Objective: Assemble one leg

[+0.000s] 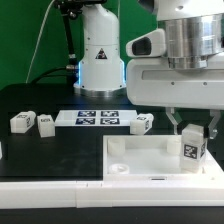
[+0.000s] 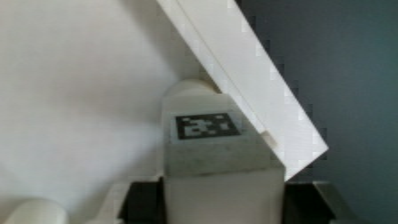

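My gripper is shut on a leg, a small white post with a black-and-white tag, and holds it over the right part of the large white tray-like piece. In the wrist view the leg stands between my dark fingers, its tip at the tray's raised rim. Three more legs lie on the black table: two at the exterior view's left and one nearer the middle.
The marker board lies on the table behind the tray. The arm's white base stands at the back. A white rail runs along the tray's front.
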`<state>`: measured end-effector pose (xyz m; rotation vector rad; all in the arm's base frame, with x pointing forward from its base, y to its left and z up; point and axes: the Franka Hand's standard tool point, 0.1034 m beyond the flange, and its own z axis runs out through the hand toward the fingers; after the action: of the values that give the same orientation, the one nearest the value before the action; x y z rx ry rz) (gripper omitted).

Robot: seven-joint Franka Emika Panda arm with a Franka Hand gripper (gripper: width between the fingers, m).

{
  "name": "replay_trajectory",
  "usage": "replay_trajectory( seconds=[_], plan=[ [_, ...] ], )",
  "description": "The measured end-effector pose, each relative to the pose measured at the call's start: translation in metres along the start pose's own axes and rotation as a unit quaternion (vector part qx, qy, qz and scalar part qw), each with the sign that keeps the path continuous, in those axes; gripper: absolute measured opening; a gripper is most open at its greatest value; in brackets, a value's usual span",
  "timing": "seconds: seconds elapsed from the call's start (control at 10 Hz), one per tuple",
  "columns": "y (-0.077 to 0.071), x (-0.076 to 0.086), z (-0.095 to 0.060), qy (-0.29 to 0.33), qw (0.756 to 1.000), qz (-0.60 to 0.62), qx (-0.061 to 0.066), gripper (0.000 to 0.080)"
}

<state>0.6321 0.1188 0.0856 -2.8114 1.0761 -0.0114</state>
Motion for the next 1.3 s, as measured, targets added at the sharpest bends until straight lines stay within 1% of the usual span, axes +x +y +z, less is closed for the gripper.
replay_trajectory(
  seconds=[0.1, 0.3, 0.4, 0.6, 0.7, 0.8, 0.9, 1.0, 1.1, 1.2, 1.3],
  plan=[
    [0.0003, 0.0004, 0.0005, 0.001, 0.997, 0.072, 0.003, 0.0295],
    [-0.0005, -0.0010, 0.0010, 0.000, 0.988, 0.154, 0.003, 0.0295],
    [-0.0024, -0.0035, 0.0016, -0.003, 0.974, 0.227, 0.005, 0.0295],
    [-0.0054, -0.0071, 0.0019, -0.006, 0.952, 0.306, 0.006, 0.0294],
    [-0.0067, -0.0081, 0.0019, -0.010, 0.934, 0.358, 0.008, 0.0294],
    [-0.0065, -0.0076, 0.0019, -0.013, 0.922, 0.386, 0.010, 0.0294],
    [-0.0066, -0.0078, 0.0020, -0.013, 0.921, 0.388, 0.010, 0.0295],
    [-0.0067, -0.0080, 0.0020, -0.013, 0.927, 0.374, 0.010, 0.0295],
    [-0.0067, -0.0080, 0.0021, -0.013, 0.933, 0.361, 0.010, 0.0465],
    [-0.0068, -0.0082, 0.0021, -0.013, 0.933, 0.360, 0.010, 0.0606],
    [-0.0066, -0.0080, 0.0021, -0.012, 0.951, 0.310, 0.010, 0.0636]
  ],
)
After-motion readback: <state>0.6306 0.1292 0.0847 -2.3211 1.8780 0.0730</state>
